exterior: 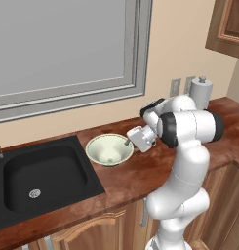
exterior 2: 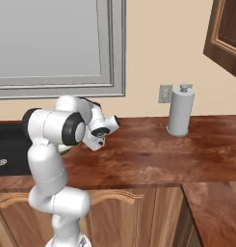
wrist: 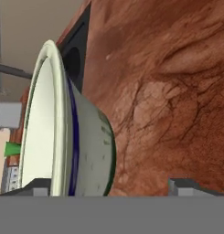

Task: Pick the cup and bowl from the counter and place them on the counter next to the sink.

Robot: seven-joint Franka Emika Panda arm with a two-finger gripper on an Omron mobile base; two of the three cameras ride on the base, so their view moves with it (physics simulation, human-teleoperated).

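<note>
Right base view: arm hides bowl [exterior: 109, 149]; fingers [wrist: 36, 187] seemingly astride rim.

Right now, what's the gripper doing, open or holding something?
Gripper: open, jaws wide astride the bowl's rim, not clamped on it.

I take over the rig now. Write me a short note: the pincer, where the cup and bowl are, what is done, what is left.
Pincer: open, its tips on either side of the bowl's rim, holding nothing.
Bowl: upright on the counter, just right of the sink. This part looks done.
Cup: a small green shape shows past the bowl in the hand view; where it stands I cannot tell.
Left: back the pincer off the bowl, check the cup's place, and move it next to the sink if it is not there.
</note>
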